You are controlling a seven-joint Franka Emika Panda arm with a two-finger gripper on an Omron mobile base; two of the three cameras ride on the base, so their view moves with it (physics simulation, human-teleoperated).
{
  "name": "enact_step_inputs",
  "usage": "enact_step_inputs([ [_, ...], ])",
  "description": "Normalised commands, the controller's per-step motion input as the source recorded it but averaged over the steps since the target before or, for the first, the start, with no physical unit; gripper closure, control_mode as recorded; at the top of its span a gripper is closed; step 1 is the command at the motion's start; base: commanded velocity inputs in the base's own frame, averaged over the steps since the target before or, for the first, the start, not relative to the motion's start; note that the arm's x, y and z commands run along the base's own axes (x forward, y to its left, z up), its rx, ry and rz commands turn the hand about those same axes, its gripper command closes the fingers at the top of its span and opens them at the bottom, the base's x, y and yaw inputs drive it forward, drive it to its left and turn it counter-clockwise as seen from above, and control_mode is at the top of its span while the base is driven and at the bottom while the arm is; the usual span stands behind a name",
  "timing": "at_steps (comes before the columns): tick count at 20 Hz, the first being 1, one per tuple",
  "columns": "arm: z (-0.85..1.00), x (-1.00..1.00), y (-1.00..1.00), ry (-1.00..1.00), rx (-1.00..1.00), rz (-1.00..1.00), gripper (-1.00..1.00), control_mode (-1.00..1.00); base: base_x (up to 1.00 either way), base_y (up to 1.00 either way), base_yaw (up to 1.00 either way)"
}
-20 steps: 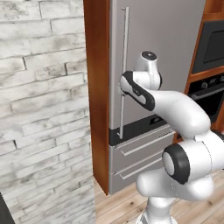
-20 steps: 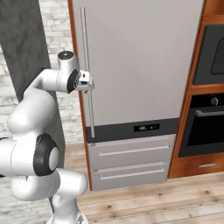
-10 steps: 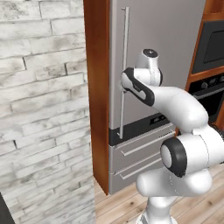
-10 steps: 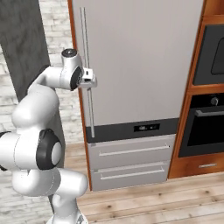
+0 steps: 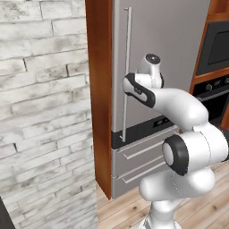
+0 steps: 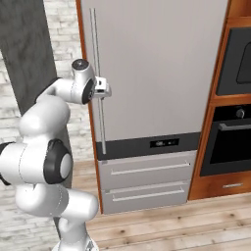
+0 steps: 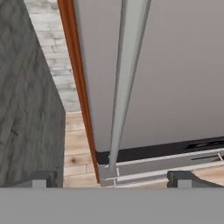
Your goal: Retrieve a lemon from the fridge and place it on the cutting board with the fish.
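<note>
The tall grey-silver fridge stands shut, with its long vertical bar handle along the door's left edge. My gripper is open at mid-height of the handle, right up against it. In the hand view the bar runs up between my two fingertips, which stand wide apart with nothing held. The black display strip and lower drawers lie below. The lemon is hidden behind the shut door. The cutting board and the fish are out of view.
A wood-framed cabinet with black ovens stands right of the fridge. A white brick wall and a dark grey panel flank its left side. Wooden floor lies in front.
The arm has stretched forward and carried the open gripper closer to the fridge handle. The fridge door has stayed shut.
</note>
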Motion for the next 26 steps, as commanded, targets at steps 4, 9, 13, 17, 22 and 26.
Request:
enact_step_inputs([
  [4,-0.05,0.28,0.0,-0.07,0.0,0.0,-1.0,-1.0,0.0,0.0,0.0],
  [9,-0.12,0.31,0.0,-0.03,0.0,0.0,-1.0,-1.0,0.0,0.0,0.0],
  [13,-0.15,0.35,0.0,0.0,0.0,0.0,-1.0,-1.0,0.0,0.0,0.0],
  [17,-0.06,0.3,0.0,-0.01,0.0,0.0,-1.0,-1.0,0.0,0.0,0.0],
  [22,-0.02,0.27,0.0,-0.03,0.0,0.0,-1.0,-1.0,0.0,0.0,0.0],
  [26,-0.04,0.22,0.0,-0.03,0.0,0.0,-1.0,-1.0,0.0,0.0,0.0],
])
